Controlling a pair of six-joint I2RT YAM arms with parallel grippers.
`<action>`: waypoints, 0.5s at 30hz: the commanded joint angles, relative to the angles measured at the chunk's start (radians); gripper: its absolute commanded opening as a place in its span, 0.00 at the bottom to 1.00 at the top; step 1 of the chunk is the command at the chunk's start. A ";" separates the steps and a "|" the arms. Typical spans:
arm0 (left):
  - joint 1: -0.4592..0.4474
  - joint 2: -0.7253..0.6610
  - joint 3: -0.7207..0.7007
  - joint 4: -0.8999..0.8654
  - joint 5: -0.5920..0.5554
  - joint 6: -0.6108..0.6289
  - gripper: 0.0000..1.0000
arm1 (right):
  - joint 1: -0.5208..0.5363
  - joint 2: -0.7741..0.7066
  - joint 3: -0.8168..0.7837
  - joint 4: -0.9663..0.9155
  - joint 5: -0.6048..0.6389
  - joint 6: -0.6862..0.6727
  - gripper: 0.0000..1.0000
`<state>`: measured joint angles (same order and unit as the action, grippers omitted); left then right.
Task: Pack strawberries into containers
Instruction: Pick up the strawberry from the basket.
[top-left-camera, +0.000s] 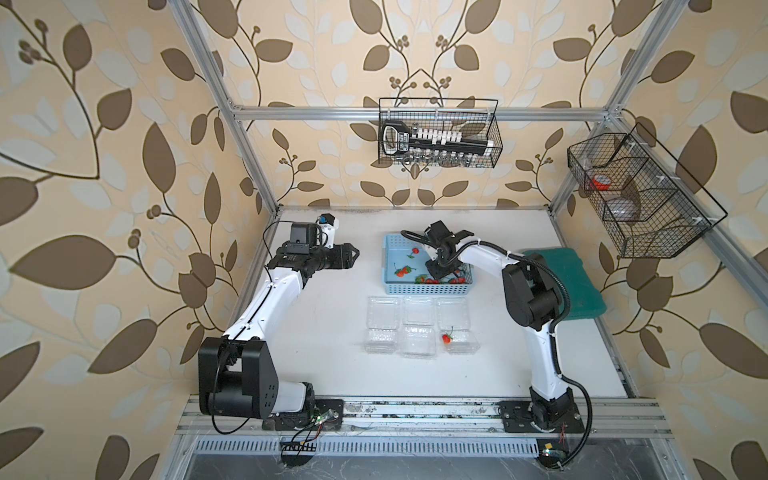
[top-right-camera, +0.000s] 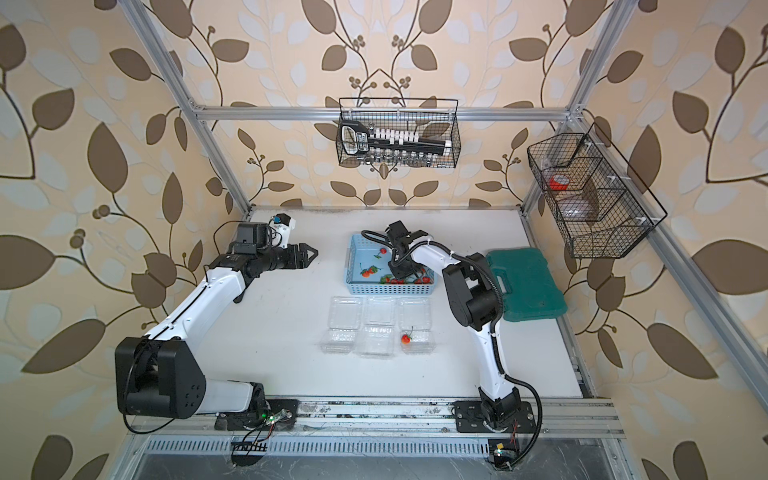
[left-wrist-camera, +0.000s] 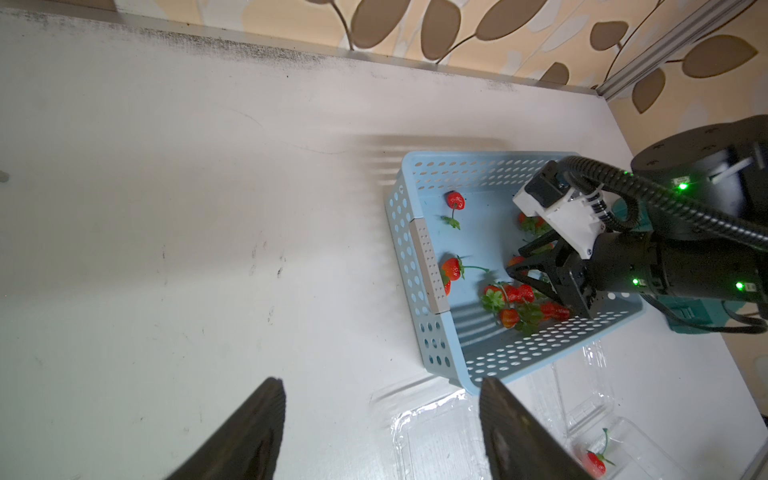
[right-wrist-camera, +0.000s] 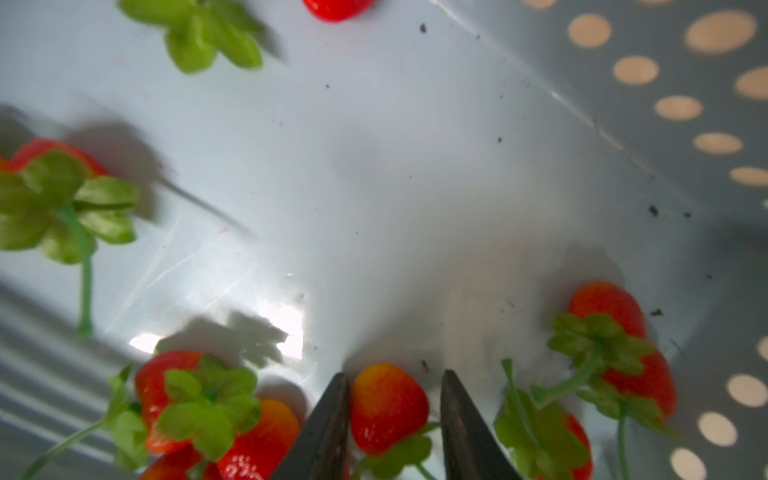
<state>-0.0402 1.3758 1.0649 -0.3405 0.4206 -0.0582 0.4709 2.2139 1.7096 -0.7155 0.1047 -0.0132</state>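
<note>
Fingers of the right gripper (right-wrist-camera: 395, 374) sit either side of one strawberry (right-wrist-camera: 386, 409) in the blue basket (right-wrist-camera: 415, 166). I cannot tell if they squeeze it. Left gripper (left-wrist-camera: 382, 380) is open, holding nothing.

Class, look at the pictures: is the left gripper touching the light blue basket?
Apart. Both top views show bare white table between the left gripper and the light blue basket.
</note>
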 joint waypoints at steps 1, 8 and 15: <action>-0.008 -0.026 0.031 -0.001 0.021 0.015 0.75 | 0.001 0.025 0.016 -0.035 0.024 0.005 0.27; -0.007 -0.033 0.030 -0.001 0.021 0.014 0.75 | -0.007 -0.036 0.033 -0.030 0.048 0.030 0.21; -0.007 -0.041 0.029 0.001 0.022 0.012 0.75 | -0.011 -0.118 0.041 -0.028 0.033 0.045 0.20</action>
<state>-0.0402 1.3754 1.0649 -0.3408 0.4206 -0.0578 0.4618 2.1632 1.7164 -0.7216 0.1310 0.0174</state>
